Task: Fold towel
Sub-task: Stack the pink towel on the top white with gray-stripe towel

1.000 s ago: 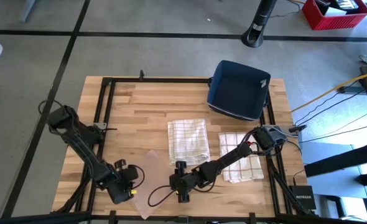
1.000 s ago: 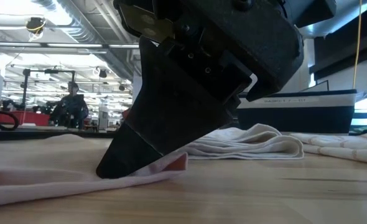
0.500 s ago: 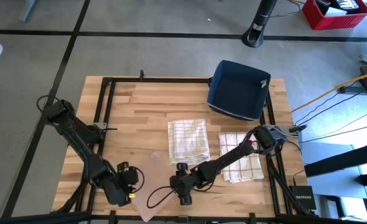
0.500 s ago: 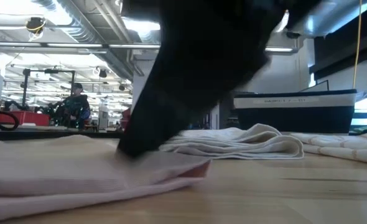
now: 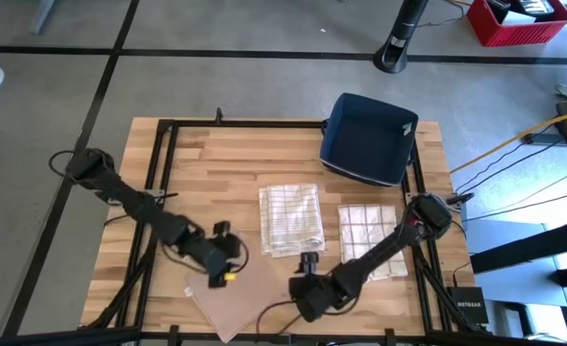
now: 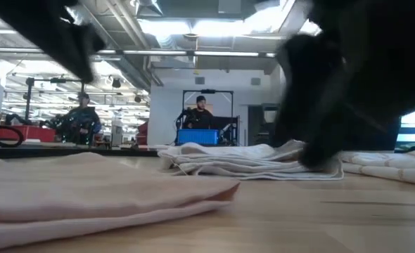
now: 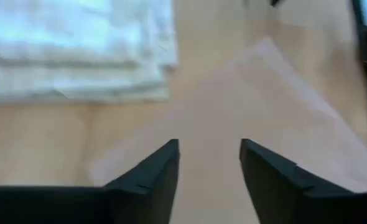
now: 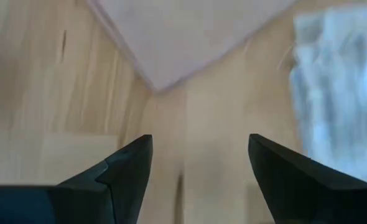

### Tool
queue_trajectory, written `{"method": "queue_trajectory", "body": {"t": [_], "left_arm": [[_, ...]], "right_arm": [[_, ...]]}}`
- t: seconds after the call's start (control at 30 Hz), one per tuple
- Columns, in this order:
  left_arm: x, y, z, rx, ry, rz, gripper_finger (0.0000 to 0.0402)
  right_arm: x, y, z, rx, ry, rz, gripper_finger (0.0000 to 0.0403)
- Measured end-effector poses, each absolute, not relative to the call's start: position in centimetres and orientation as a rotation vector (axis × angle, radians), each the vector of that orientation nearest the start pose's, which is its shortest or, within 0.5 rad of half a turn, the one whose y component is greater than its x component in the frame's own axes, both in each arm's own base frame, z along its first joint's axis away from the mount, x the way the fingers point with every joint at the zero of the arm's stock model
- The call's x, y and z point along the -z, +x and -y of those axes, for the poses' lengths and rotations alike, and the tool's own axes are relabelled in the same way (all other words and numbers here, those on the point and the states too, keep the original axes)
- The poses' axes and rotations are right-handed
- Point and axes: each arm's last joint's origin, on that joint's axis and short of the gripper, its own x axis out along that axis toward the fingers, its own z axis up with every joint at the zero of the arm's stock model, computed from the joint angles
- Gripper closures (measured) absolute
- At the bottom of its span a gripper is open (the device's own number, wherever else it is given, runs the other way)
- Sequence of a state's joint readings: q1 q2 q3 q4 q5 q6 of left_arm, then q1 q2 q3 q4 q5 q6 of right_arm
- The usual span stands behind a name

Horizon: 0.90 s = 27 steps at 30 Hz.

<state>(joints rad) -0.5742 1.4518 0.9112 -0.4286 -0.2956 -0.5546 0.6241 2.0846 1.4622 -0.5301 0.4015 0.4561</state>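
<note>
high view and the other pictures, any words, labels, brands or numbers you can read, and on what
"NETGEAR", faint, on the small black box on the floor right of the table.
White mark on the blue bin, top corner: too small to read.
Light lettering on the dark bin in the low view: blurred, not readable.
Towels, table, grippers: no text.

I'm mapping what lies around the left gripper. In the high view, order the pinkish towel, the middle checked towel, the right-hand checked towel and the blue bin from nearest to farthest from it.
From the left gripper:
1. Pinkish towel, just beside it at the table's near edge.
2. Middle checked towel, toward the table's centre.
3. Right-hand checked towel, past the middle one.
4. Blue bin, at the far right corner.
</note>
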Motion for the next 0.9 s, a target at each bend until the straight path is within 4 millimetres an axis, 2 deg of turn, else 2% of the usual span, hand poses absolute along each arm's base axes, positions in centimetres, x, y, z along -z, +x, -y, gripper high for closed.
{"method": "queue_trajectory", "body": {"t": [0.17, 0.33, 0.57, 0.7, 0.8, 0.9], "left_arm": [[-20.8, 26.4, 10.8, -0.016, -0.035, -0.944, 0.0187], [-18.6, 28.3, 7.8, 0.078, -0.024, -1.062, 0.0176], [-14.3, 29.4, 6.6, 0.246, 0.014, -1.236, 0.0193], [-13.4, 29.6, 6.3, 0.324, -0.068, -1.289, 0.0211], [-13.3, 29.3, 6.2, 0.313, -0.110, -1.329, 0.0246], [-13.2, 28.9, 6.2, 0.265, -0.180, -1.390, 0.0297]], "right_arm": [[-13.1, 33.7, -23.4, 0.044, -0.020, -0.925, 0.0139], [-12.1, 33.4, -23.4, -0.014, 0.042, -0.894, 0.0139], [-12.1, 33.5, -23.3, -0.024, 0.029, -0.897, 0.0139], [-12.1, 33.6, -23.1, -0.027, 0.007, -0.894, 0.0139], [-12.1, 33.8, -22.9, -0.025, -0.011, -0.891, 0.0139], [-12.1, 34.2, -22.3, -0.018, -0.016, -0.889, 0.0139]]}}
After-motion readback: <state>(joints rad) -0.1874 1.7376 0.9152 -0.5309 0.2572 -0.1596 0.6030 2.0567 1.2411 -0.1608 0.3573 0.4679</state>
